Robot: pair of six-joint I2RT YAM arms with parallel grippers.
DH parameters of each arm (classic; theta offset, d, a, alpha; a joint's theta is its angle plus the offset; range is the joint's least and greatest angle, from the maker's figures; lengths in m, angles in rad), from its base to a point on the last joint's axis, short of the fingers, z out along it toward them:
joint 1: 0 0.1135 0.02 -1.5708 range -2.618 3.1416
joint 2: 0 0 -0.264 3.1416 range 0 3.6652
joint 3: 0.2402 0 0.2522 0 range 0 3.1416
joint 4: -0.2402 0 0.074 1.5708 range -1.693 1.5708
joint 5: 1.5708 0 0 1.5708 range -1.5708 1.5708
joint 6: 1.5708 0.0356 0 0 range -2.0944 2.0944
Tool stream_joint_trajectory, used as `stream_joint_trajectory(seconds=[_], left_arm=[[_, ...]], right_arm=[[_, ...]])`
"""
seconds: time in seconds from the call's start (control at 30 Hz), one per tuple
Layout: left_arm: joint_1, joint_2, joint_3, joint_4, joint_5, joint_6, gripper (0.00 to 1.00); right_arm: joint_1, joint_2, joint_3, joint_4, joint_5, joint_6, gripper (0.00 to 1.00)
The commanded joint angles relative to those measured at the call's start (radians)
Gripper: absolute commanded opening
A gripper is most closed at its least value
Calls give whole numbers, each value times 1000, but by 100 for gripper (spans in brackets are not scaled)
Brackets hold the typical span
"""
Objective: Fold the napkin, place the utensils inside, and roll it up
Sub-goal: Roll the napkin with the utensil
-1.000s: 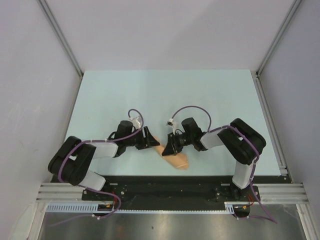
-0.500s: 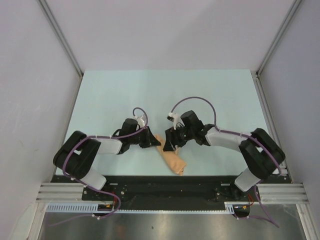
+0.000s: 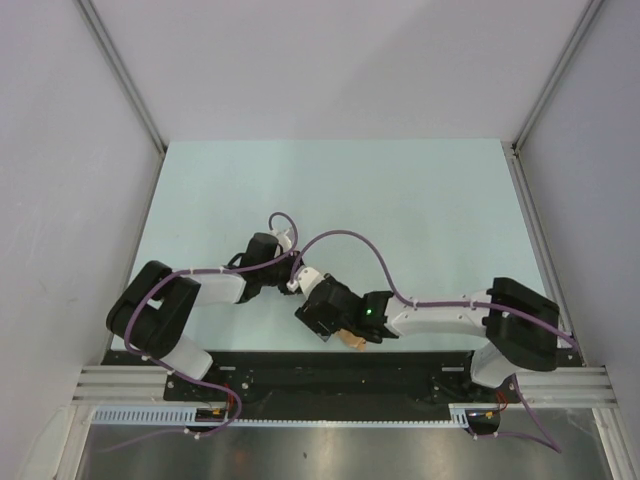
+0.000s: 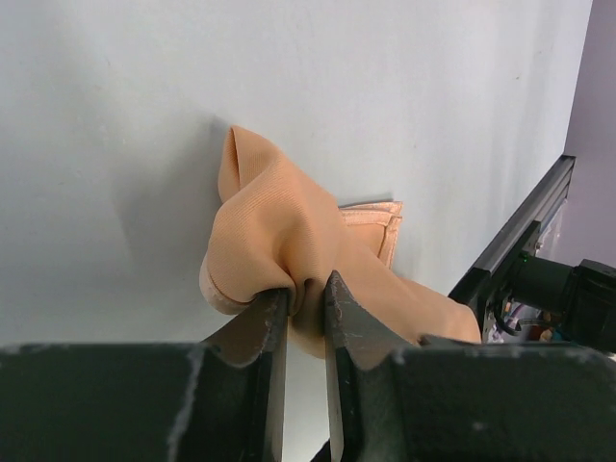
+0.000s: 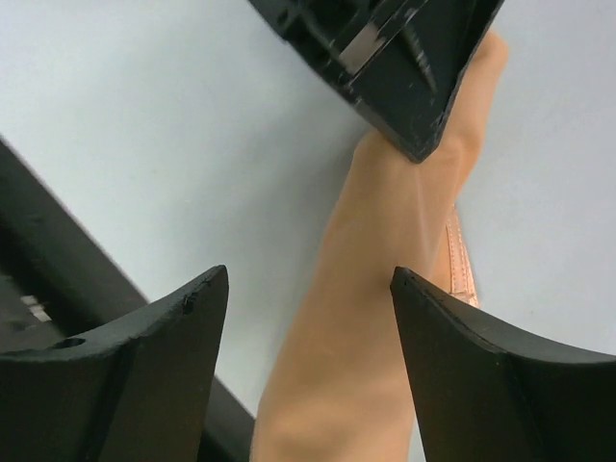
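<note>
The peach-tan napkin (image 4: 279,221) lies as a bunched, rolled strip near the table's front edge. In the top view only its near end (image 3: 352,340) shows, under my right arm. My left gripper (image 4: 306,294) is shut on a fold at the napkin's far end; it also shows in the top view (image 3: 292,280). My right gripper (image 5: 308,274) is open, its jaws spread on both sides of the napkin roll (image 5: 385,289) just above it, and it sits over the roll in the top view (image 3: 322,318). The fork is hidden.
The light blue table (image 3: 400,200) stretches behind the arms. A black rail runs along the front edge close to the napkin (image 5: 58,318) and also shows in the left wrist view (image 4: 520,241). The left gripper body (image 5: 404,67) is just ahead of my right jaws.
My right arm has swung from the napkin's far right side leftward and nearer, now straddling the roll and covering most of it. The left gripper has closed on the napkin, shifted slightly.
</note>
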Motion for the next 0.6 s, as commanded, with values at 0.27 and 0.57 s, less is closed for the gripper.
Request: stream_joint_trajectory(seconds=[0.27, 0.57], left_arm=[[-9, -9, 25, -36, 8, 39, 18], [-9, -62, 57, -63, -9, 45, 49]], right_arm=[[31, 170, 49, -15, 205, -46, 70], [-44, 201, 2, -14, 127, 11, 70]])
